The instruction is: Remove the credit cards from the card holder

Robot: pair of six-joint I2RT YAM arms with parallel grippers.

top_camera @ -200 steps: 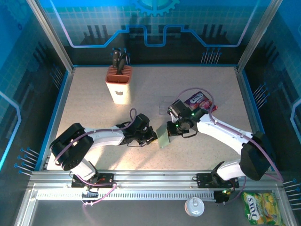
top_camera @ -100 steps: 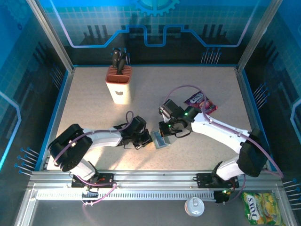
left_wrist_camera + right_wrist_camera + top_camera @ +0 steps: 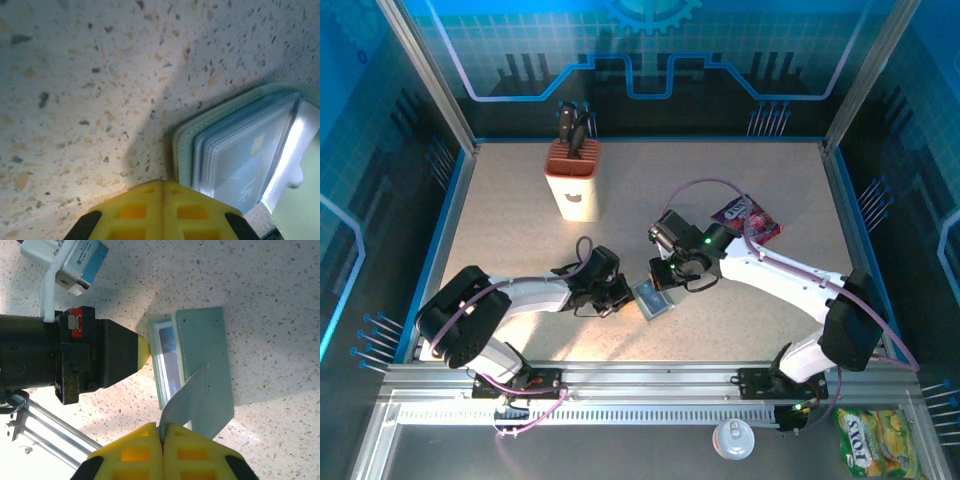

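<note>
Both arms have slid left and toward the near edge over the last second, and the card holder (image 3: 202,347) has come with them. It was tipped up between them; now it's partly open, still held up by the right gripper, right at the left arm's tip. Right gripper (image 3: 162,437) has its jaws clamped on the holder's strap (image 3: 187,395), lifting it up off the top panel. Left gripper (image 3: 162,189), jaws pressed together with nothing between them, is nosed in at the holder's open edge, touching it or all but touching it. And there they are: the credit cards (image 3: 242,160), a stack of pale-blue edges tucked in the pocket, none out yet.

So the step in hand, as I read it, is getting at that first card. To do it well, the right arm should hold the strap taut and the holder steady, with no twisting, so the pocket mouth faces the left arm. The left jaws can't take anything while they're together. They'll need to part a little, one finger over the card's exposed edge and one under, then draw straight out along the pocket's line, low to the table. Pull at an angle and the card likely binds in the sleeve, or the whole holder drags along. These look like thin, slick cards too: a shallow bite may slip, and grabbing the whole stack rather than one could jam.
</note>
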